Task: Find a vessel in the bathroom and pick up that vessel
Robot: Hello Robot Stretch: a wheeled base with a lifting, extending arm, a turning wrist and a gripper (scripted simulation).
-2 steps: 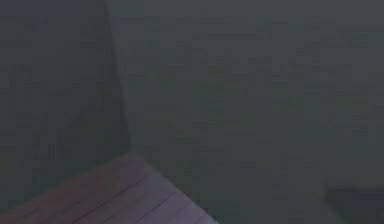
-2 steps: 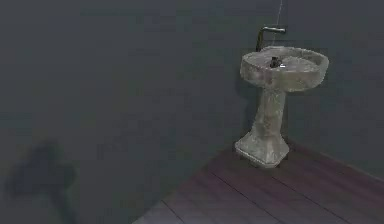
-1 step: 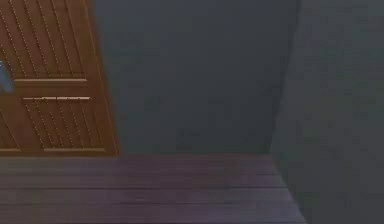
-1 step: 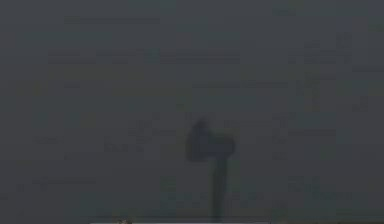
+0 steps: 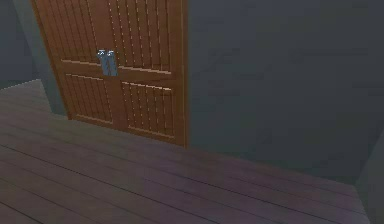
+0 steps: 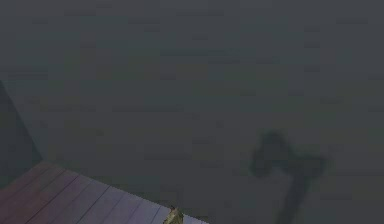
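Cannot place the vessel or tell its look, nor the gripper's finger state. Facing wooden double door (image 5: 145,50) at eleven o'clock, grey wall (image 5: 280,80) from one; open plank floor (image 5: 150,180) at six.

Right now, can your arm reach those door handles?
Probably not. The door handles sit on the wooden door ahead, across a stretch of floor, while the arm's side faces a dark wall.

Our body shows as a small, pointed tan-and-dark tip, perhaps of our gripper (image 6: 174,215), at the arm side view's bottom edge.
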